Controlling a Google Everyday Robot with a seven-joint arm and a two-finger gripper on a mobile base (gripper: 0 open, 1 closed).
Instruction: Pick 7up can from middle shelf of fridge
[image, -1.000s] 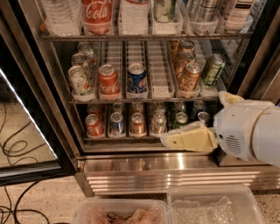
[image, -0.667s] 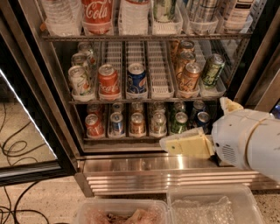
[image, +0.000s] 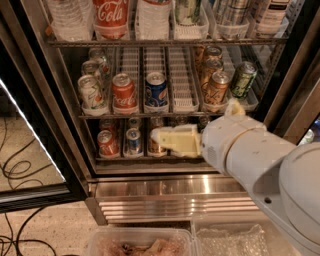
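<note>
Facing the fridge (image: 175, 192), we see the middle shelf (image: 182, 85) just above our gripper (image: 159, 137), which is open. The 7up can (image: 91, 92) stands up-left of it, at the leftmost lane's front edge, facing open space.

My hand (image: 156, 136) hangs in front of the lowest shelf (image: 117, 159). Together with the white arm (image: 250, 150), it blots out the cans on that shelf's right half. Up top, the Coca-Cola bottle (image: 111, 17) and its neighbours run off my view. The 7up can (image: 91, 92) half hides the cans behind it, and its print is too blurred to read. The tubs (image: 140, 244) are cut off below.
</note>
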